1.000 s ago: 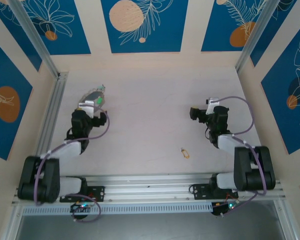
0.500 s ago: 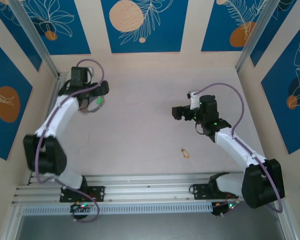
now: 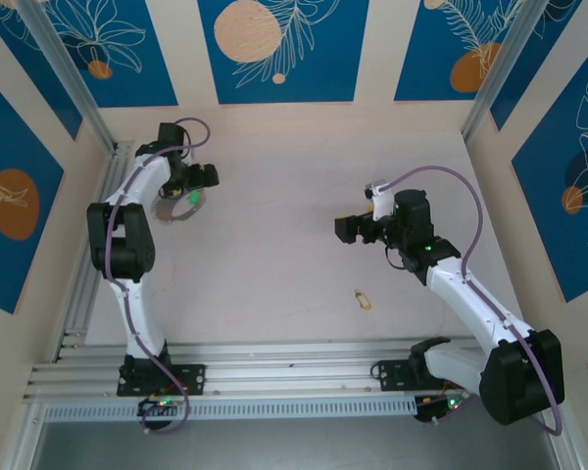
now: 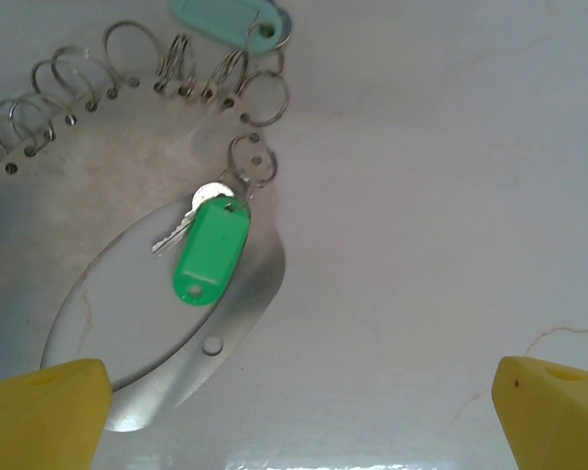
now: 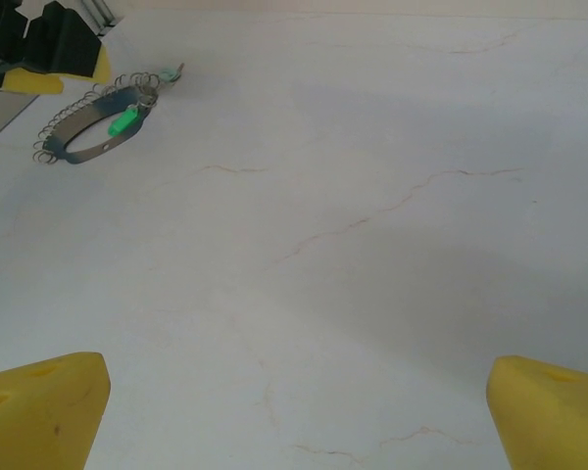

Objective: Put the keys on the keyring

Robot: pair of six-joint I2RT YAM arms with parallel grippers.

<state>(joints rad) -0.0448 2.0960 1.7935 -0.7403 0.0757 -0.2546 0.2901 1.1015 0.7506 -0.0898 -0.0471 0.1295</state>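
The large stiff, flat metal keyring [image 4: 245,313], with wire loops and a green tag [image 4: 211,253], lies on the pale table [image 3: 294,196] just ahead of the left gripper [image 4: 299,411], its jaws spread wide. The tiny tan-gold key [image 3: 362,299] lies well apart from the right gripper [image 3: 347,229], likewise spread and empty.

Ahead of your left jaws, whose fingertips [image 4: 39,397] are yellow, you see a bright green tag [image 4: 211,253] on the silvery-grey keyring [image 4: 263,289]. Beyond it lies a pale teal tag [image 4: 225,15]. The table [image 4: 451,196] is off-white with faint veins. Nearer your right jaws, the key [image 3: 362,300] is tan-gold.
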